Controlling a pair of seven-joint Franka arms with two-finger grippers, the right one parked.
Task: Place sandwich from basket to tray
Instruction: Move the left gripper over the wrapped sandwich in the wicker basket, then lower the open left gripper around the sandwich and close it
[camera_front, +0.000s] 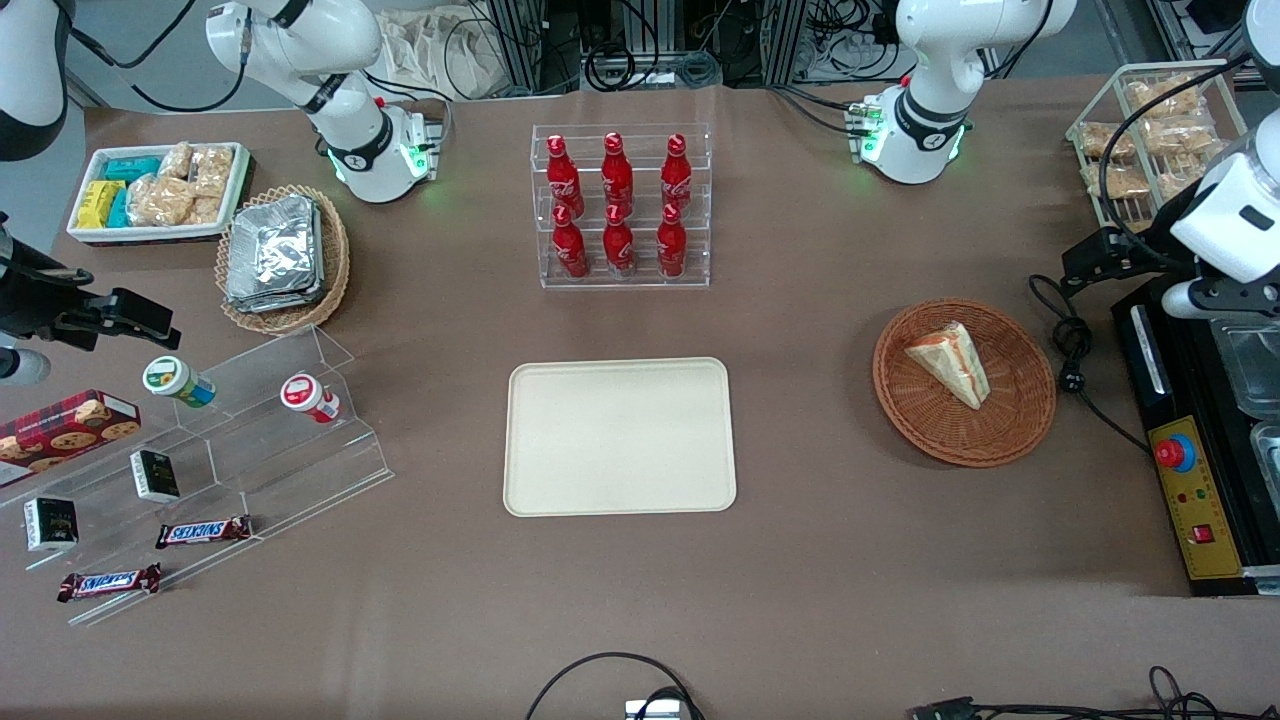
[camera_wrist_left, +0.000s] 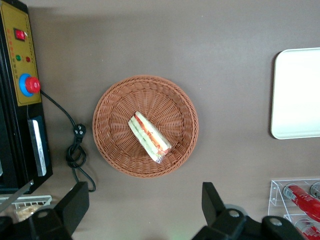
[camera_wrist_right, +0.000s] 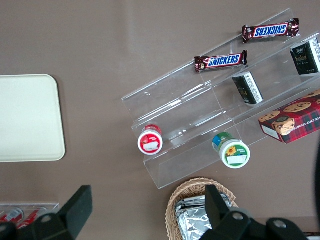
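Sandwich (camera_front: 951, 362) lies in your reddish-brown basket (camera_front: 1012, 432) toward the working arm's end of the desk (camera_front: 820, 590), filling edge showing in the wrist view. Your tool (camera_wrist_left: 145, 210) hangs high above the basket, its fingers (camera_wrist_left: 215, 200) spread wide and holding nothing. You have the cream tray (camera_front: 620, 437) well apart from the basket, nearer the front camera than the rack of red bottles (camera_front: 618, 205).

The front view looks steeply down over the whole table, while the left wrist view looks straight down from high above, sharing the basket (camera_front: 964, 383) (camera_wrist_left: 145, 126), the tray (camera_front: 619, 437) (camera_wrist_left: 298, 94) and, with its open gripper (camera_wrist_left: 145, 210) framing it, the sandwich (camera_front: 951, 362) (camera_wrist_left: 149, 137).
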